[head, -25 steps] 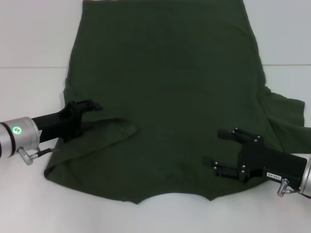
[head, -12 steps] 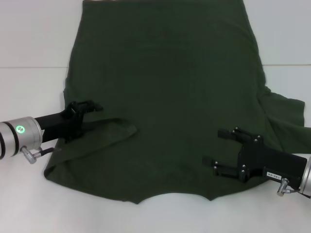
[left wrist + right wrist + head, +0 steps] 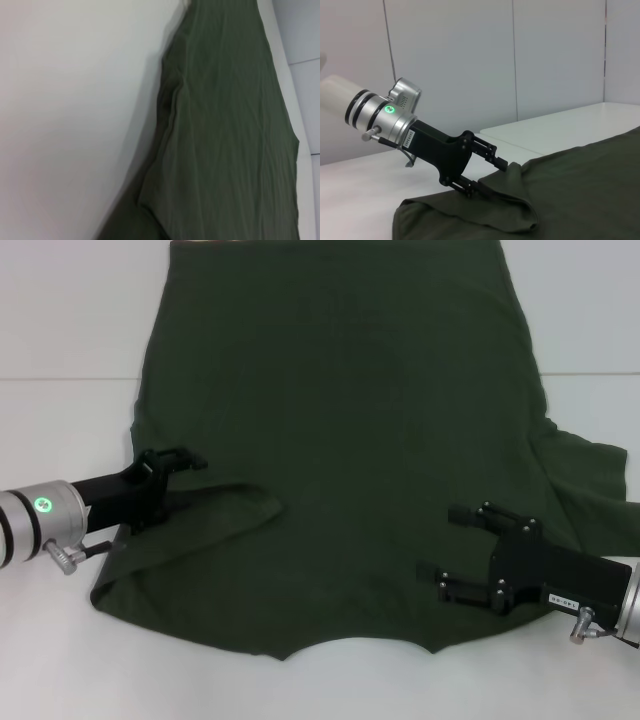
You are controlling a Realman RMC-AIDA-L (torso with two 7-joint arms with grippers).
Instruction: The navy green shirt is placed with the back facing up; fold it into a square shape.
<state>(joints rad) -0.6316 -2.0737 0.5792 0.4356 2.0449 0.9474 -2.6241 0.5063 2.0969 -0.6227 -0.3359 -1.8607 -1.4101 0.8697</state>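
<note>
The navy green shirt (image 3: 340, 420) lies spread flat on the white table (image 3: 60, 440), its collar edge nearest me. Its left sleeve (image 3: 235, 510) is folded inward over the body. My left gripper (image 3: 185, 482) sits at that fold's outer edge. In the right wrist view the left gripper (image 3: 487, 177) has its fingers apart, one above the folded cloth (image 3: 515, 200) and one low against it. My right gripper (image 3: 442, 545) rests open over the shirt's near right part, holding nothing. The right sleeve (image 3: 590, 480) lies spread out. The left wrist view shows only shirt cloth (image 3: 225, 140), table and grey wall.
White table surface (image 3: 70, 660) surrounds the shirt on the left, right and near sides. A grey wall (image 3: 470, 60) stands behind the table. No other objects show.
My left gripper has moved slightly to the right while the folded sleeve stays where it lay. The right arm has not moved.
</note>
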